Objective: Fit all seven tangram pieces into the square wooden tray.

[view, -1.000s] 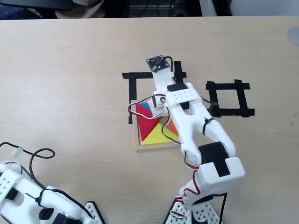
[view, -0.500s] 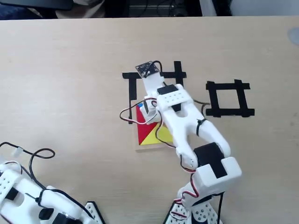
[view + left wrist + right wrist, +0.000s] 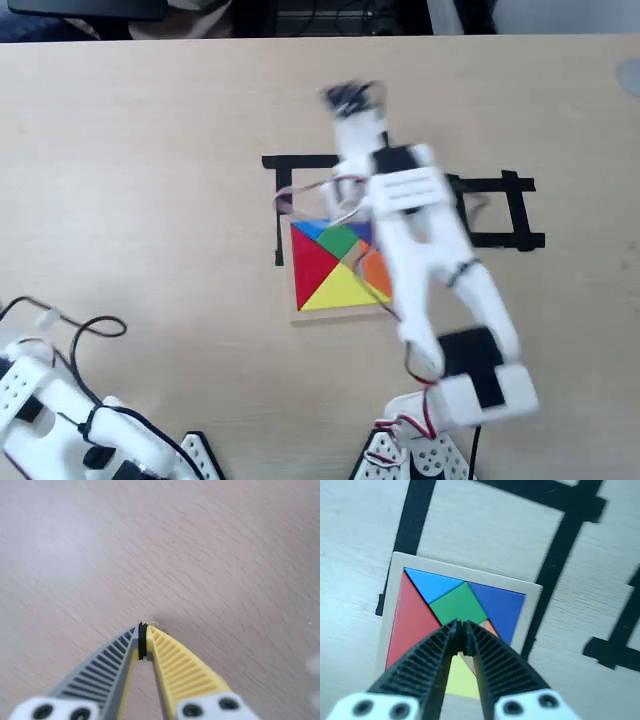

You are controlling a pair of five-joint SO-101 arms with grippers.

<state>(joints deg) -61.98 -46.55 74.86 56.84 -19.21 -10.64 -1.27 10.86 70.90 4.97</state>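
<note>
The square wooden tray (image 3: pixel 330 314) lies mid-table, holding a red triangle (image 3: pixel 313 265), a yellow triangle (image 3: pixel 340 290), a green square (image 3: pixel 340 240), a light blue triangle (image 3: pixel 312 230) and an orange piece (image 3: pixel 375 272). My right arm (image 3: pixel 405 200) stretches over the tray's right side and hides that part. In the right wrist view my right gripper (image 3: pixel 461 625) is shut and empty above the tray (image 3: pixel 470 576), over the green square (image 3: pixel 459 605) and beside a darker blue piece (image 3: pixel 500 610). My left gripper (image 3: pixel 142 630) is shut over bare table.
Black tape (image 3: pixel 285 190) marks a square around the tray, and a second tape square (image 3: pixel 520 210) lies to its right. The left arm's body and cable (image 3: pixel 60 420) sit at the near left corner. Bare tabletop stretches left of the tray.
My right arm has swung from the tray's left part toward the right and far side, uncovering the green, blue and orange pieces. The left arm has barely shifted.
</note>
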